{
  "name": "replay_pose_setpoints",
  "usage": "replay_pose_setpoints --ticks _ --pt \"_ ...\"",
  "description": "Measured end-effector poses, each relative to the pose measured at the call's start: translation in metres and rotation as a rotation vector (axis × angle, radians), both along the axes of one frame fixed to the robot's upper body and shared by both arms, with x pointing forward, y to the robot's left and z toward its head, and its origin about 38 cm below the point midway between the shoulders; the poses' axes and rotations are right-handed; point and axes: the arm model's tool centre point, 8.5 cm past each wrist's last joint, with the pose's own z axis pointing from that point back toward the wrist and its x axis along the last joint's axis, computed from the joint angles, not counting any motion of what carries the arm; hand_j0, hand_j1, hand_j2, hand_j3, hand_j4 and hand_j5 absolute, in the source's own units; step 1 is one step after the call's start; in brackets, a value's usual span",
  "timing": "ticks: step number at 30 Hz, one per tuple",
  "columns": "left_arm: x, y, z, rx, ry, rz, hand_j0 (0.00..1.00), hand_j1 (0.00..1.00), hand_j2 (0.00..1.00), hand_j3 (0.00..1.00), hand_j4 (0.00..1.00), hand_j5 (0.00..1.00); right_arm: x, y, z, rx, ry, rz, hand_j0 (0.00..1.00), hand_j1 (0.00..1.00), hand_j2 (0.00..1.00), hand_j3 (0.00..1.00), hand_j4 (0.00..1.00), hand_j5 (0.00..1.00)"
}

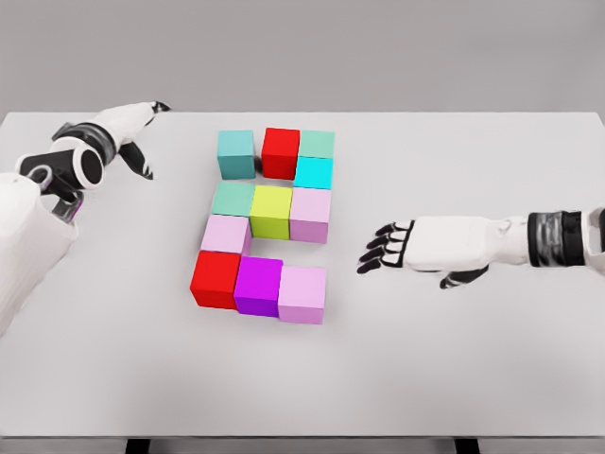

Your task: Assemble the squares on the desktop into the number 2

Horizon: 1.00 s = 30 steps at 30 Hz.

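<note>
Right of the frame's middle, the right hand [389, 248], fingers spread and empty, lies nearer the blocks [271, 219] to its left than the left hand [142, 132] at upper left.

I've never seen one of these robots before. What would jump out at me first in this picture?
The bright cubes in the middle of the white table stand out first: eleven of them, red, teal, cyan, yellow-green, pink and magenta, packed into a blocky figure 2. Next come the two white arms: the right hand lies spread beside the cubes, holding nothing, while the left hand hovers at the far left, also empty.
</note>
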Motion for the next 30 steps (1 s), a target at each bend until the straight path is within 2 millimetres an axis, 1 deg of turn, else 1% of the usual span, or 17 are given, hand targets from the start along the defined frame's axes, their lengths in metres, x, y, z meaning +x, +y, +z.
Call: replay_pose_setpoints --ticks 2,3,6,7,9,11,12,14,17,18,20,21,22,23,25,28,30 --pt "-0.002 0.007 0.004 0.019 -0.009 -0.096 1.00 1.00 1.00 1.00 1.00 1.00 0.004 -0.017 0.009 0.076 0.026 -0.064 1.00 1.00 1.00 1.00 1.00 1.00" --pt "-0.003 0.008 0.006 0.033 -0.016 -0.154 1.00 1.00 1.00 1.00 1.00 1.00 0.005 -0.025 0.017 0.113 0.023 -0.090 1.00 1.00 1.00 1.00 1.00 1.00" --pt "-0.006 0.007 0.010 0.082 -0.034 -0.316 1.00 1.00 1.00 1.00 1.00 1.00 -0.022 -0.052 -0.014 0.207 0.133 -0.194 1.00 1.00 1.00 1.00 1.00 1.00" --pt "-0.005 0.008 0.008 0.095 -0.028 -0.341 1.00 1.00 1.00 1.00 1.00 1.00 -0.025 -0.063 -0.018 0.220 0.140 -0.228 1.00 1.00 1.00 1.00 1.00 1.00" --pt "-0.001 0.010 0.008 0.121 -0.020 -0.370 1.00 1.00 1.00 1.00 1.00 1.00 -0.020 -0.079 -0.007 0.273 0.128 -0.282 1.00 1.00 1.00 1.00 1.00 1.00" --pt "0.005 0.011 0.010 0.148 -0.007 -0.386 1.00 1.00 1.00 1.00 1.00 1.00 -0.014 -0.090 0.008 0.354 0.124 -0.318 1.00 1.00 1.00 1.00 1.00 1.00" --pt "0.008 0.012 0.008 0.156 0.005 -0.388 1.00 1.00 1.00 1.00 1.00 1.00 -0.013 -0.094 0.011 0.383 0.128 -0.330 1.00 1.00 1.00 1.00 1.00 1.00" --pt "0.015 0.017 0.015 0.157 0.010 -0.393 1.00 1.00 1.00 1.00 1.00 1.00 -0.009 -0.094 0.012 0.437 0.134 -0.341 1.00 1.00 1.00 1.00 1.00 1.00" --pt "0.031 0.015 0.054 0.156 -0.020 -0.447 1.00 1.00 1.00 1.00 1.00 1.00 -0.007 -0.093 0.011 0.481 0.140 -0.347 1.00 1.00 1.00 1.00 1.00 1.00" --pt "0.037 0.012 0.077 0.153 -0.036 -0.471 1.00 1.00 1.00 1.00 1.00 1.00 -0.007 -0.093 0.011 0.489 0.140 -0.349 1.00 1.00 1.00 1.00 1.00 1.00" --pt "0.039 0.007 0.087 0.142 0.011 -0.519 1.00 1.00 1.00 1.00 1.00 1.00 -0.006 -0.095 0.010 0.496 0.145 -0.358 1.00 1.00 1.00 1.00 1.00 1.00" --pt "0.038 0.006 0.079 0.125 0.055 -0.532 1.00 1.00 1.00 1.00 1.00 1.00 -0.006 -0.097 0.008 0.496 0.148 -0.365 1.00 1.00 1.00 1.00 1.00 1.00" --pt "0.034 0.007 0.063 0.107 0.108 -0.540 1.00 1.00 1.00 1.00 1.00 1.00 -0.006 -0.098 0.007 0.494 0.150 -0.370 1.00 1.00 1.00 1.00 1.00 1.00" --pt "0.032 0.008 0.050 0.094 0.147 -0.541 1.00 1.00 1.00 1.00 1.00 1.00 -0.006 -0.099 0.007 0.494 0.151 -0.373 1.00 1.00 1.00 1.00 1.00 1.00" --pt "0.029 0.013 0.033 0.078 0.201 -0.533 1.00 1.00 1.00 1.00 1.00 1.00 -0.005 -0.100 0.007 0.493 0.150 -0.376 1.00 1.00 1.00 1.00 1.00 1.00" --pt "0.026 0.017 0.020 0.069 0.241 -0.523 1.00 1.00 1.00 1.00 1.00 1.00 -0.005 -0.100 0.006 0.493 0.152 -0.378 1.00 1.00 1.00 1.00 1.00 1.00" --pt "0.026 0.017 0.014 0.069 0.255 -0.522 1.00 1.00 1.00 1.00 1.00 1.00 -0.006 -0.099 0.006 0.492 0.154 -0.374 1.00 1.00 1.00 1.00 1.00 1.00"
